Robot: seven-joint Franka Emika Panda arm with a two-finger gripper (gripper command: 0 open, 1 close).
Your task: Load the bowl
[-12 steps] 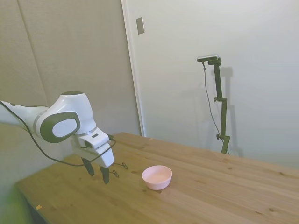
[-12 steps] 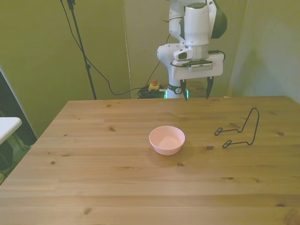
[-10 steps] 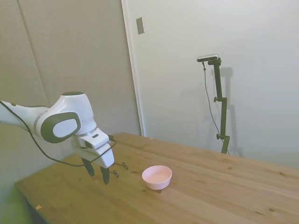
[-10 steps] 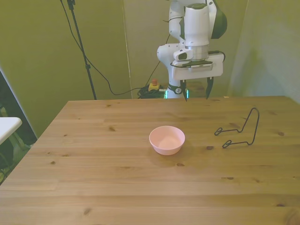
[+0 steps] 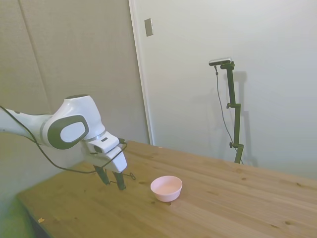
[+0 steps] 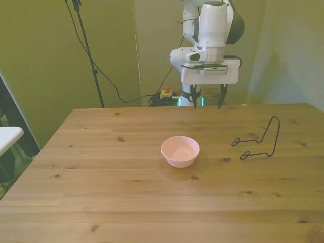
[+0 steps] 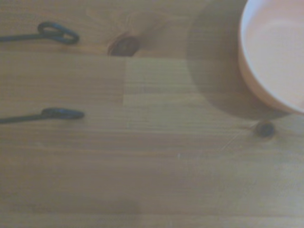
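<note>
The pale pink bowl sits upright and empty near the middle of the wooden table; it also shows in the side view and at the edge of the wrist view. My gripper hangs open above the table, behind the bowl and a little toward the front view's right, holding nothing. In the side view the gripper is left of the bowl, fingers pointing down and apart.
A black wire stand rests on the table at the front view's right of the bowl; its two looped feet show in the wrist view. A white object's corner pokes in at the front view's left edge.
The gripper has shifted slightly toward the bowl and tilted a little; it stays open. The bowl and wire stand have not moved.
</note>
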